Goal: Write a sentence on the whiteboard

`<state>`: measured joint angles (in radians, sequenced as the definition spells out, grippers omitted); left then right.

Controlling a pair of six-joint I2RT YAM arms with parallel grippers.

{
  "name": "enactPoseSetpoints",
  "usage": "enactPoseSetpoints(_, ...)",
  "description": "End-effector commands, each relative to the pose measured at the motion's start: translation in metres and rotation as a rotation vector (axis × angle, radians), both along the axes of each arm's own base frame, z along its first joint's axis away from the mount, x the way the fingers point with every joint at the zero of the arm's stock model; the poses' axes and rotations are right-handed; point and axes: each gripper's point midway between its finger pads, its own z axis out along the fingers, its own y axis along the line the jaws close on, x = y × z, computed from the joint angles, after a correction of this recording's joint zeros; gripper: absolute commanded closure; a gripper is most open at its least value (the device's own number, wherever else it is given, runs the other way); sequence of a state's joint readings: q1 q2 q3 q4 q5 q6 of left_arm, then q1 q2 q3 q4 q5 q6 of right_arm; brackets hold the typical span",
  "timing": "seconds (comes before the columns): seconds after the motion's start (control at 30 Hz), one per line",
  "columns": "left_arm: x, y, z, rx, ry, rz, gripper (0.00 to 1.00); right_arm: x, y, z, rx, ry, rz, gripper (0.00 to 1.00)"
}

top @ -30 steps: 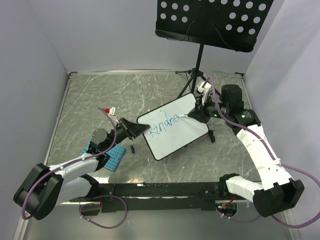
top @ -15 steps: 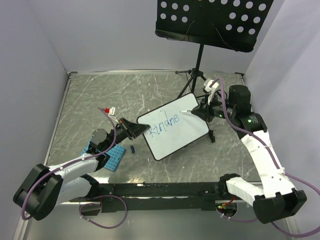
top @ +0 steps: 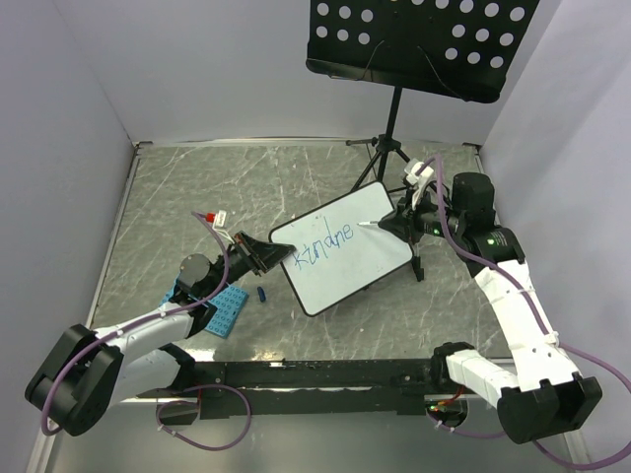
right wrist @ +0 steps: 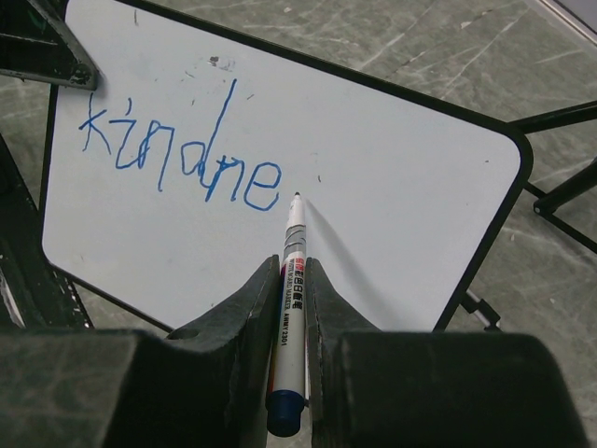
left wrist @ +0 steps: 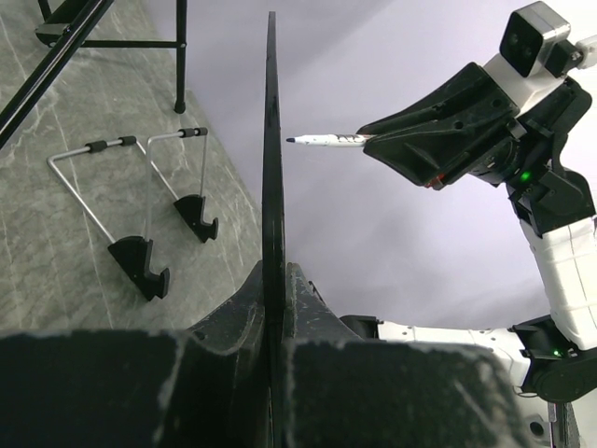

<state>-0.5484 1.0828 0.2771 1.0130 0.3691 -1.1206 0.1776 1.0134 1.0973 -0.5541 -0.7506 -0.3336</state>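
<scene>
Since a second ago the right arm has drawn back slightly toward the right, and the marker (top: 373, 224) tip now sits just off the whiteboard (top: 345, 266), beyond the last letter. The right claw (right wrist: 291, 280) is pinched narrow on the marker's barrel. The left claw (top: 271, 254) is clamped on the whiteboard's left edge, holding it tilted above the middle of the worktop (top: 246, 187). The sentence (right wrist: 177, 163) so far reads "kindne" in blue. A blue studded plate (top: 225, 310) lies beside the left arm.
</scene>
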Motion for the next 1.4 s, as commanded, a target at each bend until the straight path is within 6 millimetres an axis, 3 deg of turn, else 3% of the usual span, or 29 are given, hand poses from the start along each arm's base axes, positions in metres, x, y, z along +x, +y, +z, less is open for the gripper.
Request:
enactPoseSetpoints(0.0, -0.013, 0.008, 0.061, -0.148, -0.176, -0.01, 0.99, 0.005, 0.0, 0.015, 0.022, -0.07, 0.0, 1.0)
enactPoseSetpoints(0.9, -0.012, 0.006, 0.064, -0.16, -0.179, -0.025, 0.99, 0.021, 0.001, 0.008, 0.033, -0.033, -0.02, 1.0)
enactPoseSetpoints(1.2, -0.011, 0.004, 0.064, -0.157, -0.177, -0.028, 0.99, 0.009, 0.013, 0.005, 0.051, 0.001, 0.069, 1.0)
enactPoseSetpoints(1.37, -0.008, 0.004, 0.064, -0.157, -0.174, -0.022, 0.99, 0.007, 0.009, -0.006, 0.024, 0.02, 0.061, 1.0)
